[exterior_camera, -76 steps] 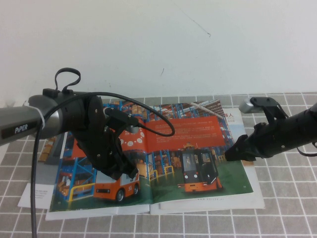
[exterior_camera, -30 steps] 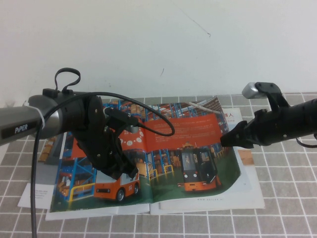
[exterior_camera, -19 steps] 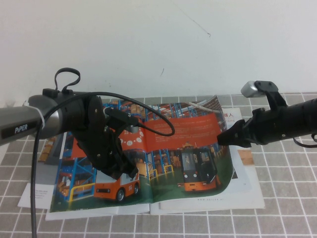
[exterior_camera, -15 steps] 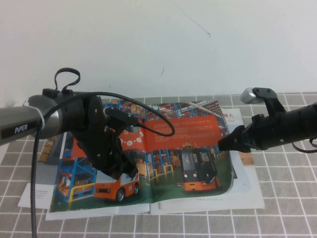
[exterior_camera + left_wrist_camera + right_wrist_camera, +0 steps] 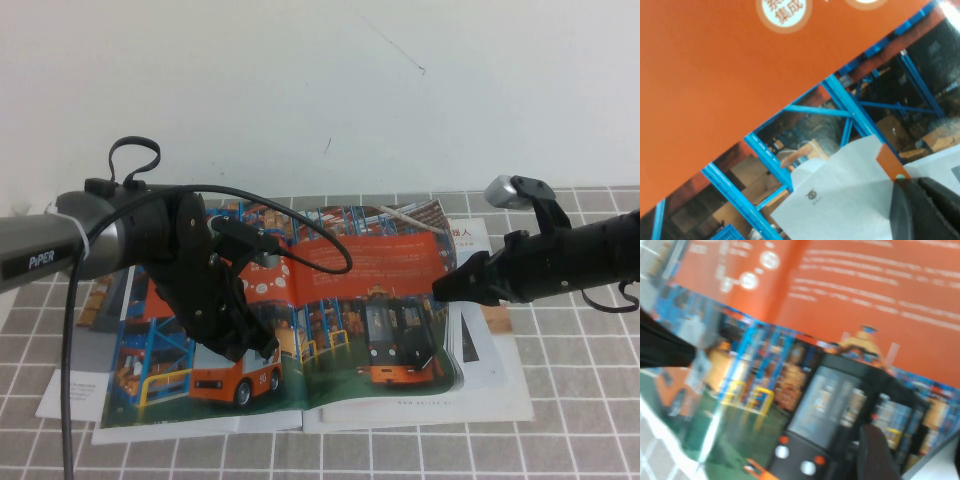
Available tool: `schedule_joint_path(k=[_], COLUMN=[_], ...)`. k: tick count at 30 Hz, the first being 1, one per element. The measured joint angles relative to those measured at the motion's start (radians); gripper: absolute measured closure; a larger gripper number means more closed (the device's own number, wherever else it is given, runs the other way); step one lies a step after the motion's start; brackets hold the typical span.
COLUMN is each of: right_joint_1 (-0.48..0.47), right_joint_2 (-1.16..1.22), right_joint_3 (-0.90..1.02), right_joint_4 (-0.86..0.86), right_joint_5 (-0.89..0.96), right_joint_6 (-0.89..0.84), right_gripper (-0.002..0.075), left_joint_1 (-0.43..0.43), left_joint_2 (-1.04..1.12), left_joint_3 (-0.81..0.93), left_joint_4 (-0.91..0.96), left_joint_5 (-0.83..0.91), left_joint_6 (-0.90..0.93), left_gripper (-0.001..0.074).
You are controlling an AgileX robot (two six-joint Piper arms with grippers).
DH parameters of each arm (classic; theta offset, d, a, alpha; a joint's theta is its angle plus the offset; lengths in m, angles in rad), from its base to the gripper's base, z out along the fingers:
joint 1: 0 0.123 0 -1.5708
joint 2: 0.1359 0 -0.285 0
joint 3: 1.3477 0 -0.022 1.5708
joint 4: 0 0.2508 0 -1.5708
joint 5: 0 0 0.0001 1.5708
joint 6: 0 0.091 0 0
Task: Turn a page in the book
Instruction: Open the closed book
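Glossy and full of colour, the book (image 5: 300, 330) lies open on the grey-tiled counter (image 5: 580, 440). Its right-hand page (image 5: 395, 300), printed with a black-and-orange forklift (image 5: 398, 345), blue racks and an orange text panel, is lifted at its outer edge and bowed, with further sheets fanned beneath. That edge is at the open right gripper (image 5: 447, 287). The left gripper (image 5: 250, 345) is pressed down on the left-hand sheet beside an orange-and-white vehicle (image 5: 235, 385); its fingers are shut.
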Motion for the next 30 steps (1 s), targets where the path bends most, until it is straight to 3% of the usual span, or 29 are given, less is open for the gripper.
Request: schedule_joint_path(k=[18,30], right_joint_1=[0.000,0.035], right_joint_2=[0.001,-0.003], right_joint_3=[-0.004,-0.079], right_joint_4=[0.042,-0.031], right_joint_5=[0.103,0.137], right_joint_6=[-0.033,0.029], right_gripper=[0.0393,0.0393], left_joint_1=[0.002,0.002], left_joint_2=[0.000,0.000], left_joint_3=[0.000,0.000], left_joint_4=[-0.010,-0.010], left_joint_5=[0.000,0.000], left_joint_6=[0.004,0.004], left_gripper=[0.0738,0.0738])
